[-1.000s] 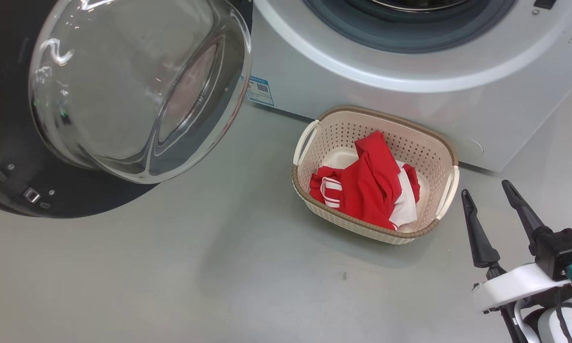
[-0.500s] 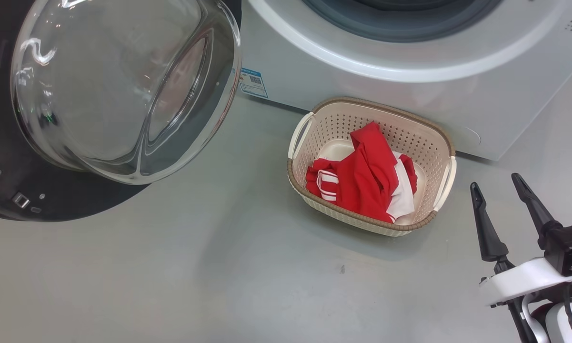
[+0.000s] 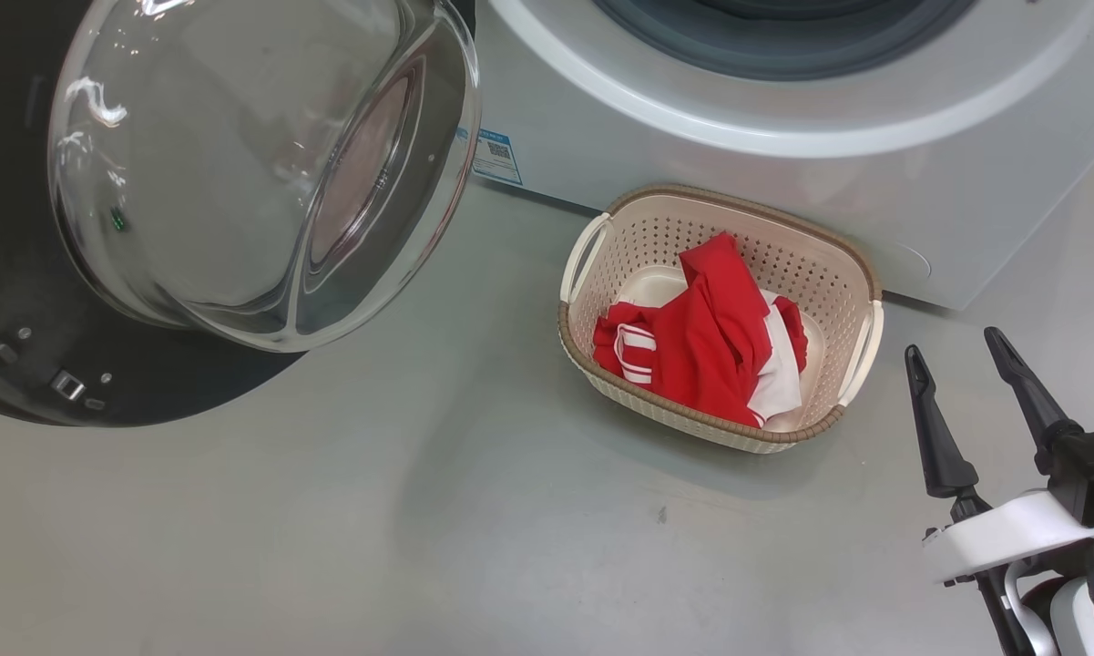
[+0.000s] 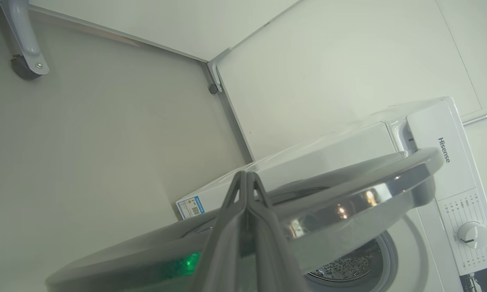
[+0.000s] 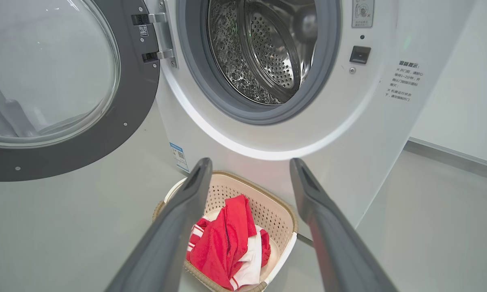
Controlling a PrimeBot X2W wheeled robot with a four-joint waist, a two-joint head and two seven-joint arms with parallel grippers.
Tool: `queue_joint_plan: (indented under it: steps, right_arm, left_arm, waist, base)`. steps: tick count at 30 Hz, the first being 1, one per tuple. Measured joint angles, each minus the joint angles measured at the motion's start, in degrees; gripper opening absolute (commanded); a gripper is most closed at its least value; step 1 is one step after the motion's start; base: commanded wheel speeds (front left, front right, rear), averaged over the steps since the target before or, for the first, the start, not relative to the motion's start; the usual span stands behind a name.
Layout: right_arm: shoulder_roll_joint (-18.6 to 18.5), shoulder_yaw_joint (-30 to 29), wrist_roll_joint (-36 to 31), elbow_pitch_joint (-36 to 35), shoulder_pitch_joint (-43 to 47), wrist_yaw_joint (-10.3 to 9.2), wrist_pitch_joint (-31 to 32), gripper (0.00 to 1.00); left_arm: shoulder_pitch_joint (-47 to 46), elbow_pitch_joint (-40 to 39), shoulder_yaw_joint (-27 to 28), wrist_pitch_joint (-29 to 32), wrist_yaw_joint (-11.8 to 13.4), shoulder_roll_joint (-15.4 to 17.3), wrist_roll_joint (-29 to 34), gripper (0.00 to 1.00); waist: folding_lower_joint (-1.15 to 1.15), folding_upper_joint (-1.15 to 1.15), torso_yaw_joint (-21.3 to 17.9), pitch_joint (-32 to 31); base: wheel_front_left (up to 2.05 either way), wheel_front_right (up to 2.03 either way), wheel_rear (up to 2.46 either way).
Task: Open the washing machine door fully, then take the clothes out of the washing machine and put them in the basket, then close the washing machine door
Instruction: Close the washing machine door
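Red clothes point(image 3: 706, 342), soft and crumpled with white stripes, lie heaped in the basket point(image 3: 783, 260). It's a cream oval of perforated plastic with a brown woven-look rim, its long axis running along the front of the white washing machine point(image 3: 692, 173), just before it on the smooth grey floor point(image 3: 328, 528). The door point(image 3: 18, 301), a glossy black ring around a bulging glass bowl, stands swung wide at the washer's left. The right gripper point(image 3: 954, 343) hangs right of the basket, jaws spread wide. The left gripper point(image 4: 247, 178) sits by the door's chrome edge, jaws pressed together.

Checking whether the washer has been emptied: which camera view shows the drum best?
The right wrist view: it looks straight into the steel drum, which looks empty. The left wrist view catches a sliver of it past the door's rim; the head view stops at the grey gasket.
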Motion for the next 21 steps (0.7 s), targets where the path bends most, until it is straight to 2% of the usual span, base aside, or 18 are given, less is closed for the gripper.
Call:
queue_joint_plan:
  steps: [9, 21]
  right_arm:
    - [0.01, 0.00, 0.02, 0.00, 0.00, 0.00, 0.00, 1.00]
    - [0.35, 0.08, 0.20, 0.01, 0.01, -0.01, -0.08, 1.00]
  left_arm:
    - [0.02, 0.02, -1.44, 5.25, -2.27, 0.01, -2.65, 0.00]
    - [0.52, -1.38, -2.45, 10.70, -3.55, 0.65, -4.92, 0.00]
  waist:
    - [0.00, 0.00, 0.41, -0.16]
    - [0.00, 0.00, 0.52, -0.57]
  base:
    - [0.00, 0.00, 0.00]
    - [0.00, 0.00, 0.00]
